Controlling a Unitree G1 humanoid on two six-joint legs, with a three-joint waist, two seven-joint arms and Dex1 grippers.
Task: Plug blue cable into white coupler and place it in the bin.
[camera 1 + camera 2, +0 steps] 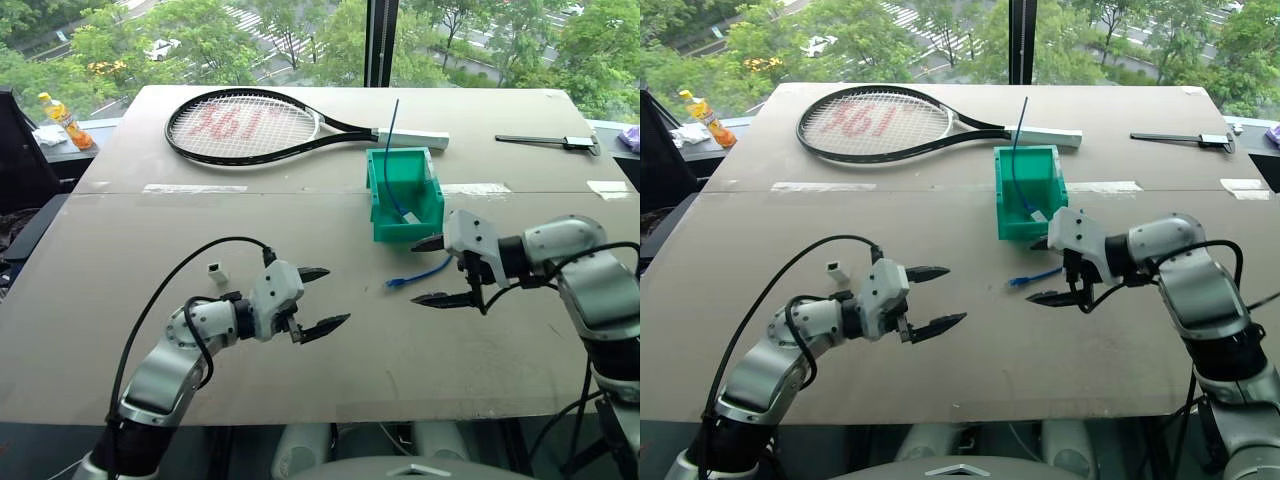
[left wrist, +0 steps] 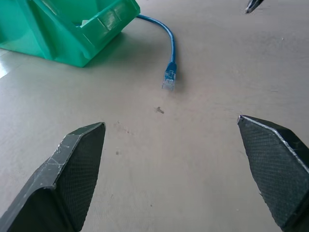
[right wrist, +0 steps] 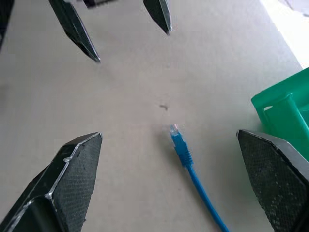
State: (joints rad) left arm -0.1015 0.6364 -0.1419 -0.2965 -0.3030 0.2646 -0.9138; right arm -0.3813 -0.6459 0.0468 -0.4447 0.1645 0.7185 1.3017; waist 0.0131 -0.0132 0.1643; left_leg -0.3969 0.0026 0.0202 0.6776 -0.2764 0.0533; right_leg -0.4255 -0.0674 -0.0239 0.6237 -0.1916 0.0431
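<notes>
1. Overhead, taking the bin (image 1: 405, 196) as my landmark: a racket (image 1: 260, 127) lies just behind it, its white handle beside the bin's back rim. A dark flat tool (image 1: 548, 141) sits well off to the bin's right, an orange bottle (image 1: 66, 120) far to its left at the table (image 1: 300, 350) edge, and tape strips run level with the bin on both sides.
2. The bin is teal-green and boxy, with a straight blue cable (image 1: 394, 150) standing up out of it.
3. The blue cable (image 1: 420, 274), short and curved, lies on the table just in front of the bin, its plug end pointing away to the bin's left.
4. The white coupler (image 1: 215, 270) is a tiny white block well to the bin's front-left, behind my left gripper (image 1: 322, 298).
5. My left gripper hangs empty, fingers spread wide, facing the cable's plug.
6. My right gripper (image 1: 432, 270) hangs just in front of the bin over the cable, fingers wide apart, holding nothing; its arm hides the cable's far end.
7. From my left wrist: the clear plug (image 2: 168, 83) lies ahead between my fingers, and the cable curves back beside the bin, which is cut off.
8. From my right wrist: the plug (image 3: 176, 137) lies between my spread fingers, the bin's corner is cropped, and my left gripper's fingertips (image 3: 160, 14) show beyond.
</notes>
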